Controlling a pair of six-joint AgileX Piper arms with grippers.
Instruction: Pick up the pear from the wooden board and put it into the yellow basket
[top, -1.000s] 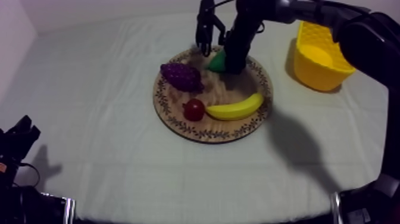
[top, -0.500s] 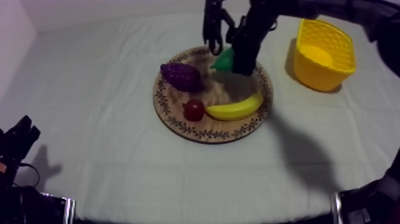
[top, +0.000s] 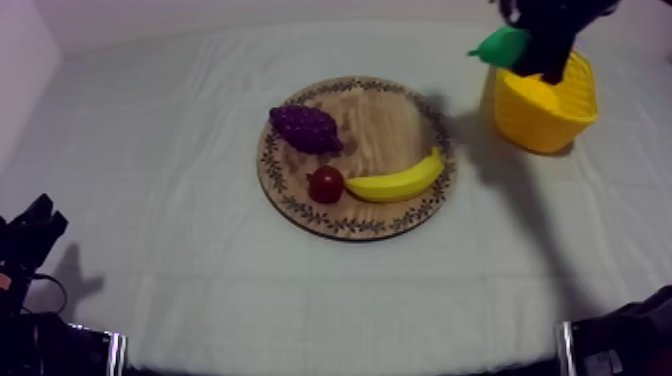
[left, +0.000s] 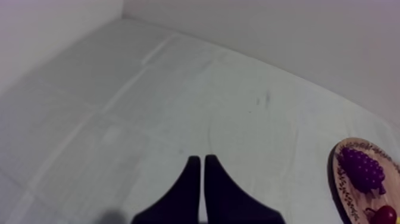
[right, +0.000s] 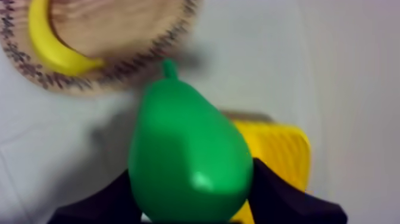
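green pear (top: 499, 45) is pinched in the right tool (right: 191, 170), aloft beside the rim of the yellow basket (top: 545, 130), off the wooden board (top: 385, 125). left tool (left: 199, 159) is pressed together above the surface (left: 178, 89).

The pear (right: 187, 161) is shining, smooth and glossy like plastic. The board (top: 385, 125) is showing wood grain. The cloth (top: 180, 250) is lying matt and softly creased. The basket (top: 535, 125) is looking like plastic. The grapes (top: 305, 128) are looking bumpy. The banana (top: 398, 183) is looking smooth.
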